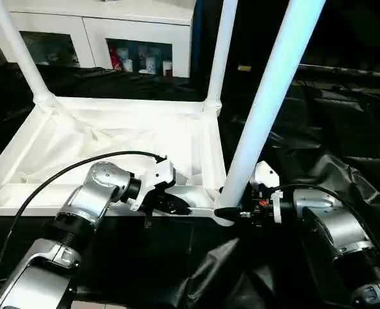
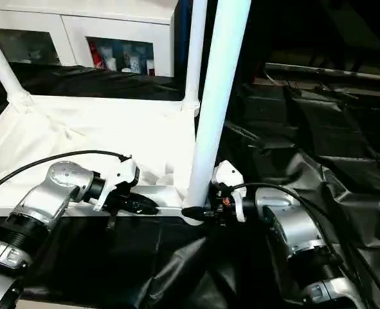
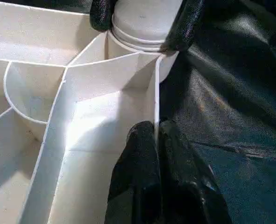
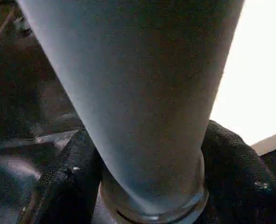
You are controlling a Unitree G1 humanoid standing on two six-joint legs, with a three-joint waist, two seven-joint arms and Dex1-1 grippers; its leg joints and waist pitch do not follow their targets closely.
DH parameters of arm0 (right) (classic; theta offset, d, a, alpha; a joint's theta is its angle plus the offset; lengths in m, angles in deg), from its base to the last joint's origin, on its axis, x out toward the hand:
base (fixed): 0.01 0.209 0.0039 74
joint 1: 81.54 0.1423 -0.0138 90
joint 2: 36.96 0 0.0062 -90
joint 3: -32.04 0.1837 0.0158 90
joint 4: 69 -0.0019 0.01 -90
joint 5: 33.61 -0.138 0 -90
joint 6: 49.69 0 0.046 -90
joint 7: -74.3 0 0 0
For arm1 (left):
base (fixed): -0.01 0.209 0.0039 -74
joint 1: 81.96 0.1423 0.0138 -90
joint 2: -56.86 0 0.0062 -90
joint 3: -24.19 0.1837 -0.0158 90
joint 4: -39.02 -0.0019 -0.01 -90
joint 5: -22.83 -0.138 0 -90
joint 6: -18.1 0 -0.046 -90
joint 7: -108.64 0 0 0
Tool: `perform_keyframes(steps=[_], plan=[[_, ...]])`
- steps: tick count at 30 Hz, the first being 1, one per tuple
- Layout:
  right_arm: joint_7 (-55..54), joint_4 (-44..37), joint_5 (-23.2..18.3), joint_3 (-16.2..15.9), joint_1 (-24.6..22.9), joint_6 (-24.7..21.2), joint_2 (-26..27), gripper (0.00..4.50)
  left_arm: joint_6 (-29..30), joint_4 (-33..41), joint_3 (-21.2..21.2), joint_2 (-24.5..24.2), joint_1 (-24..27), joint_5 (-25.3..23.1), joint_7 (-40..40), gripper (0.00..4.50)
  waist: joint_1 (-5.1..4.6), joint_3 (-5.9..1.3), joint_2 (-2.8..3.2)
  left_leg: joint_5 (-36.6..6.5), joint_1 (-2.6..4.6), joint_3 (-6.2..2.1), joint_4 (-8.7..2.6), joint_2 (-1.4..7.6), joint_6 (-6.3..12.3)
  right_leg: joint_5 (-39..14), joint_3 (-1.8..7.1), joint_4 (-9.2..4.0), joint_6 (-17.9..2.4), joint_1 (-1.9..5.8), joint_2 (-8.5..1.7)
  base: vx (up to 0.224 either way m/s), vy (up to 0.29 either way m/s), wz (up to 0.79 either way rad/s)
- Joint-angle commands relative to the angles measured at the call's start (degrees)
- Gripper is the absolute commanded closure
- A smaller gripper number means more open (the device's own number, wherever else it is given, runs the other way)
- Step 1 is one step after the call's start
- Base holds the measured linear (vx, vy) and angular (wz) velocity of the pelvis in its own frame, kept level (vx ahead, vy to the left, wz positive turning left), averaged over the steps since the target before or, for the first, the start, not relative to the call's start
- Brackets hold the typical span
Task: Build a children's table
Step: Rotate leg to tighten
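A crinkled black plastic sheet (image 1: 318,154) covers the support across the frame; the large white ribbed plastic tabletop (image 1: 112,138) lies upside-down on it, centre left.

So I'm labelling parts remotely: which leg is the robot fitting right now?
Start at the white tabletop lying underside up on black sheeting. Three legs stand on it; take the one at its near right corner. Unlike the two far ones, the right hand grips its base.

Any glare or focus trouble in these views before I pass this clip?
Left eye view: the table top glares nearly featureless. Right wrist view: a blown-out white patch beside the near leg, which is soft. Left wrist view: ribs crisp, hard shadows.
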Motion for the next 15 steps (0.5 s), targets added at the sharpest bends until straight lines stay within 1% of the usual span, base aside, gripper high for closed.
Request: perform_keyframes(steps=[1, 2, 3, 4, 5, 6, 7, 8, 9, 10, 11, 12, 13, 14, 15], plan=[[-7.49, 2.64, 2.2, 0.62, 0.17, 1.08, 2.04, 1.84, 0.76, -2.46, 1.24, 3.17, 0.51, -1.42, 4.72, 4.5, -0.14, -3.29, -0.24, -13.32, 0.67, -1.06, -3.8, 3.2, 2.27, -9.56, 3.04, -3.87, -13.26, 2.76, -3.51, 0.0, 0.0, 0.0], [-8.92, 3.31, 2.64, 0.81, 0.25, 1.31, 2.47, 1.84, 0.94, -2.76, 1.08, 3.6, 0.4, -1.59, 5.79, 4.5, -0.38, -3.04, -0.17, -15.75, 0.91, -1.12, -4.04, 3.2, 1.13, -13.99, 3.08, -4.42, -12.37, 2.48, -3.65, 0.0, 0.0, 0.0], [-13.08, 5.15, 3.74, 1.37, 0.48, 1.91, 3.86, 1.84, 1.66, -3.69, 0.68, 4.9, -0.01, -2.26, 9.24, 4.5, -0.42, -2.97, -0.24, -17.26, 1.08, -1.12, -4.09, 3.16, 0.57, -16.63, 3.11, -4.72, -11.8, 2.34, -3.76, 0.0, 0.0, 0.0], [-16.76, 6.38, 4.08, 2.09, 0.72, 1.41, 5.42, 1.85, 2.42, -4.46, 0.52, 6.17, -0.43, -2.78, 12.0, 4.5, -0.53, -2.67, -0.34, -19.69, 1.53, -1.29, -4.33, 3.22, -0.36, -22.16, 3.15, -5.37, -10.47, 1.98, -3.99, 0.0, 0.0, 0.0], [-17.13, 6.49, 4.11, 2.16, 0.74, 1.35, 5.57, 1.85, 2.49, -4.53, 0.51, 6.3, -0.47, -2.82, 12.27, 4.5, -0.74, -2.32, -0.32, -22.68, 1.79, -1.62, -4.55, 3.11, -1.25, -28.26, 2.92, -6.04, -8.66, 1.93, -4.08, -0.052, 0.004, 0.0], [-21.01, 7.63, 4.37, 2.95, 1.01, 0.63, 7.32, 1.85, 3.22, -5.35, 0.41, 7.73, -0.94, -3.36, 15.21, 4.5, -0.86, -2.24, -0.33, -23.82, 1.76, -1.83, -4.63, 3.09, -1.63, -30.65, 2.82, -6.26, -7.59, 2.01, -4.12, -0.054, 0.014, -0.06], [-23.61, 8.26, 4.64, 3.41, 1.22, 0.15, 8.52, 1.85, 3.65, -5.88, 0.34, 8.81, -1.24, -3.68, 17.18, 4.5, -0.96, -2.17, -0.51, -25.39, 2.0, -2.1, -4.82, 3.12, -2.05, -34.45, 2.65, -6.83, -5.72, 1.98, -4.32, -0.054, 0.014, -0.06], [-26.95, 8.99, 5.13, 3.94, 1.49, -0.37, 10.03, 1.85, 4.14, -6.53, 0.22, 10.26, -1.59, -4.02, 19.62, 4.5, -1.19, -2.24, -0.85, -25.88, 2.04, -2.13, -4.89, 3.1, -2.14, -35.7, 2.62, -7.02, -5.15, 1.82, -4.36, 0.0, 0.0, 0.0], [-36.26, 11.15, 6.06, 5.64, 2.64, -1.99, 14.2, 1.85, 5.79, -7.69, 0.22, 14.32, -2.36, -4.52, 24.69, 4.5, -1.53, -2.19, -0.85, -26.41, 2.34, -2.43, -5.02, 3.14, -2.96, -37.02, 2.45, -7.37, -4.14, 1.5, -4.37, -0.058, 0.02, -0.04], [-36.26, 11.15, 6.06, 5.64, 2.64, -1.99, 14.2, 1.85, 5.79, -7.69, 0.22, 14.32, -2.36, -4.52, 24.69, 4.5, -1.62, -2.21, -0.73, -27.3, 2.61, -2.48, -4.94, 3.04, -3.07, -37.4, 2.27, -7.52, -4.0, 1.34, -4.34, -0.058, 0.02, -0.04], [-40.64, 12.33, 6.11, 6.57, 3.43, -2.92, 16.58, 1.85, 6.48, -8.18, 0.43, 16.71, -2.8, -5.24, 27.62, 4.5, -1.87, -2.06, -1.29, -28.06, 2.58, -2.54, -4.97, 3.01, -3.06, -38.2, 2.07, -7.8, -3.54, 1.31, -4.33, -0.073, 0.026, -0.01], [-43.1, 13.35, 6.2, 6.96, 4.18, -3.07, 17.94, 1.85, 6.89, -8.45, 0.53, 17.97, -3.13, -5.73, 29.02, 4.5, -1.96, -2.06, -0.77, -29.75, 3.19, -2.59, -4.78, 2.89, -3.1, -38.89, 1.73, -8.37, -3.09, 1.09, -4.37, -0.067, 0.034, 0.0], [-45.22, 14.65, 6.47, 6.85, 5.32, -2.55, 19.7, 1.85, 7.01, -8.65, 0.95, 19.25, -3.46, -6.26, 29.86, 4.5, -2.35, -1.9, -0.82, -31.11, 3.2, -2.77, -4.93, 2.8, -2.93, -38.85, 1.39, -8.7, -2.51, 1.13, -4.21, -0.067, 0.034, 0.0], [-46.09, 15.54, 6.67, 6.39, 6.24, -1.82, 21.13, 1.85, 6.8, -8.69, 1.55, 20.11, -3.63, -6.64, 29.98, 4.5, -2.63, -1.73, -0.57, -33.04, 3.26, -2.99, -5.07, 2.75, -3.01, -39.43, 1.01, -9.08, -1.77, 1.12, -4.13, 0.0, 0.0, 0.0], [-45.89, 15.85, 6.87, 5.75, 6.71, -1.33, 21.77, 1.85, 6.67, -8.74, 1.95, 20.4, -3.69, -6.75, 29.75, 4.5, -2.81, -1.71, -0.46, -33.97, 3.3, -3.16, -5.16, 2.73, -3.01, -39.47, 0.68, -9.22, -1.47, 1.25, -4.1, 0.0, 0.0, 0.0]])
